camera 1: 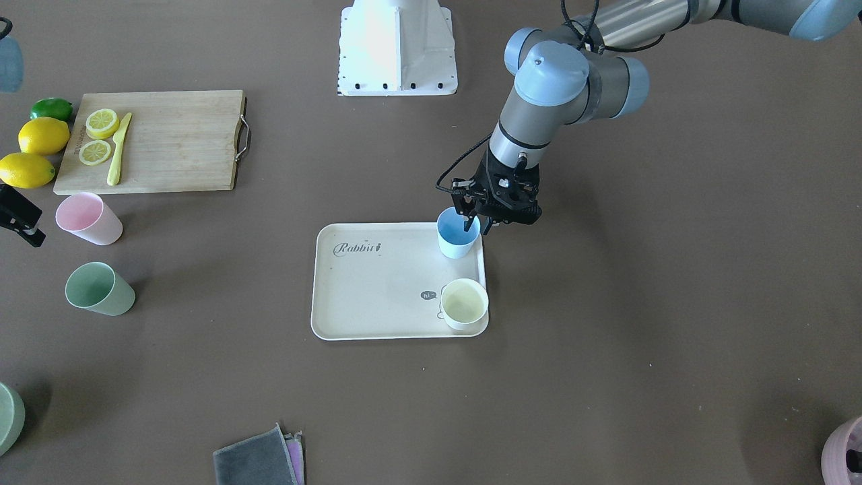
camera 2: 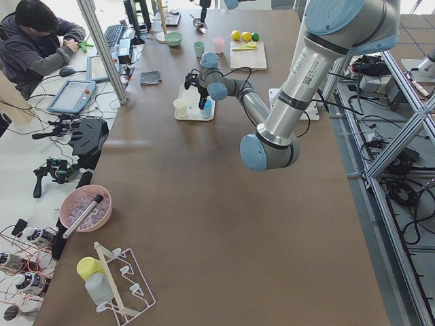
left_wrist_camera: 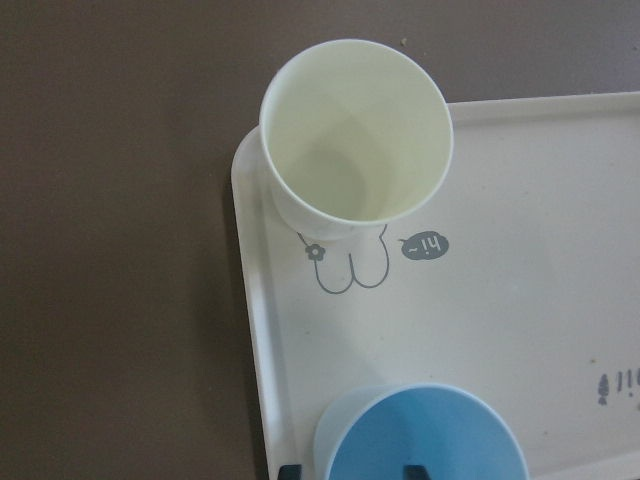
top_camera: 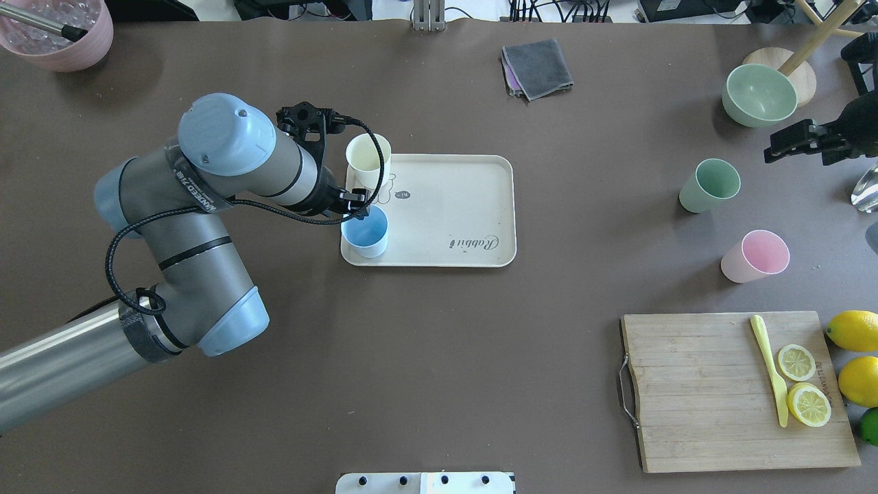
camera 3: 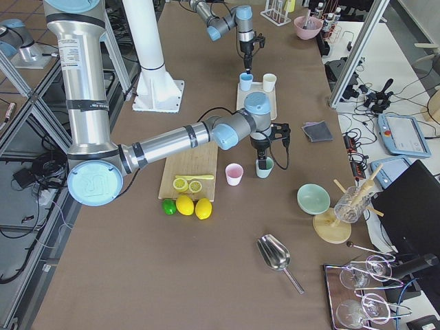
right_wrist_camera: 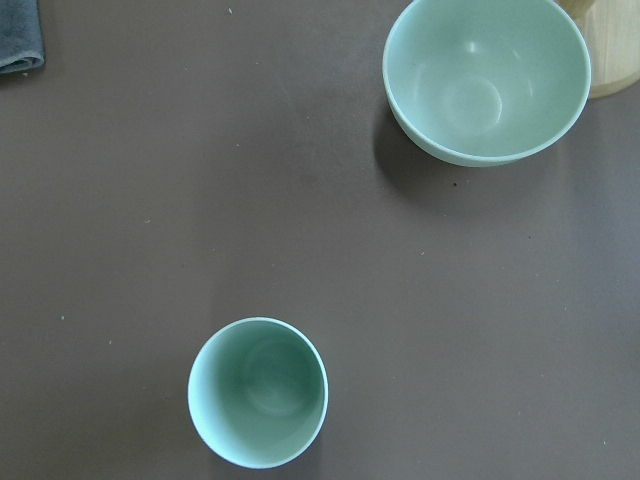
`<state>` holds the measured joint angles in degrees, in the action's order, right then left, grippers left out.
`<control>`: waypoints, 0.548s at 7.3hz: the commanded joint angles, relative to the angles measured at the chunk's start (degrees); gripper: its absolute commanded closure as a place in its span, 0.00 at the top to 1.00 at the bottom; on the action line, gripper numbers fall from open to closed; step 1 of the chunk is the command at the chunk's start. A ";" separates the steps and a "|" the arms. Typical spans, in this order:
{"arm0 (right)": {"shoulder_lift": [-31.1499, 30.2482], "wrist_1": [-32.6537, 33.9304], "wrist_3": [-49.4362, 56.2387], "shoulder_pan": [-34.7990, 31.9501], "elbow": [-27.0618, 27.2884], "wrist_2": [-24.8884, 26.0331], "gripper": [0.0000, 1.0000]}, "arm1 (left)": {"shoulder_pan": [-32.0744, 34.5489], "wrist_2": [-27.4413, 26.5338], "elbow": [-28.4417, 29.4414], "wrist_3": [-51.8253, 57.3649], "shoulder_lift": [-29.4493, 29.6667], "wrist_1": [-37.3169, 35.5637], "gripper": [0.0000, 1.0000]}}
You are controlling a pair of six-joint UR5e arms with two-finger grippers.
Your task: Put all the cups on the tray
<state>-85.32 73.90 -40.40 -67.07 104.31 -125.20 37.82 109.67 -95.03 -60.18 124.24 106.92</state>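
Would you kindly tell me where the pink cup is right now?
In the overhead view, the pink cup stands at right, between the green cup and the cutting board.

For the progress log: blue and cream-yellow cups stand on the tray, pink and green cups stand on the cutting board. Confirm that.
One part is wrong. The pink cup and green cup stand on the table, off the cutting board, as the exterior front-facing view shows. The blue cup and cream-yellow cup do stand on the tray.
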 commanded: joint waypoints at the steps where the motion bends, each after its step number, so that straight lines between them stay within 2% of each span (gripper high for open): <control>1: 2.51 0.54 -0.03 1.23 -1.98 0.13 1.00 | 5.74 2.63 -1.12 2.32 -0.57 -2.13 0.98; 2: 4.18 0.55 0.15 2.64 -4.26 1.52 0.99 | 11.08 7.79 -1.30 11.31 -1.62 -4.16 0.98; 3: 6.11 0.02 0.15 3.95 -7.16 3.36 0.96 | 15.31 11.75 -1.91 19.14 -5.63 -4.09 0.98; 4: 6.91 -0.15 0.23 5.27 -9.62 3.99 0.90 | 17.36 12.32 -2.09 23.31 -8.02 -3.91 0.98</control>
<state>-79.96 74.05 -40.25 -63.48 97.94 -122.49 51.38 119.52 -96.73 -43.86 119.56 103.17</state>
